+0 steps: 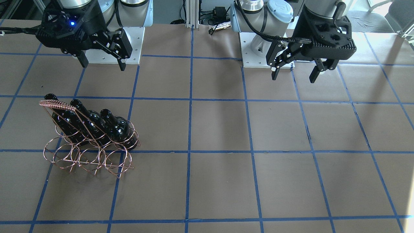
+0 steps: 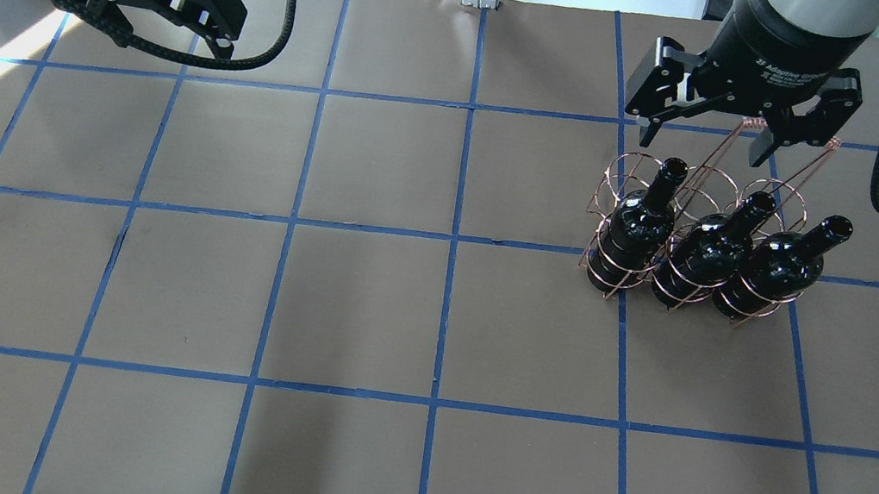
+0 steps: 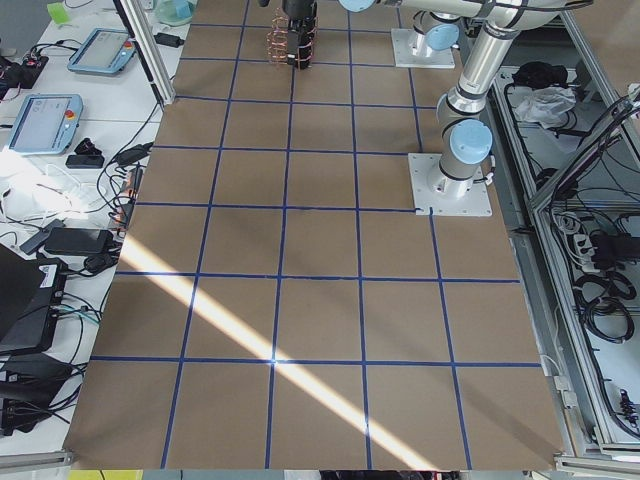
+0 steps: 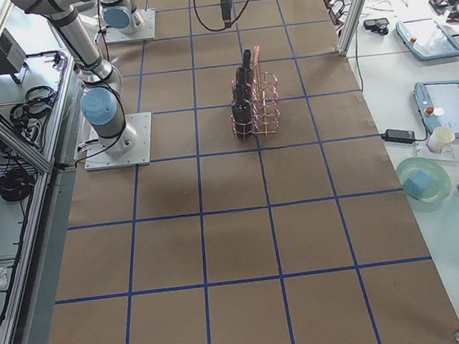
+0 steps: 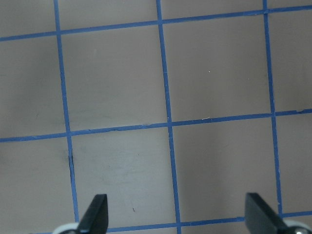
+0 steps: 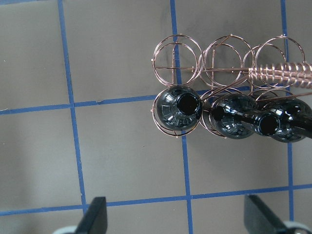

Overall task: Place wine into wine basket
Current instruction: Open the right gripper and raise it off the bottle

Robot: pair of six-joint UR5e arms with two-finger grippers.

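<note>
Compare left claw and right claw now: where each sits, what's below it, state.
The left claw hangs over bare table, far from the load; the right claw hangs close by the wine basket. The left claw's wrist view shows only table grid; the right claw's looks down on three bottles standing in the basket's rings. Shared: both open, empty, raised off the table, fingers pointing down.

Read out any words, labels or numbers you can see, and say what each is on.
"2F Adaptive": white print on the body of the right pincer, overhead view; the rest is unreadable.
Left pincer: similar white print, too blurred to read.
Wine bottles: no labels.
Screens on side benches: too small to read.
</note>
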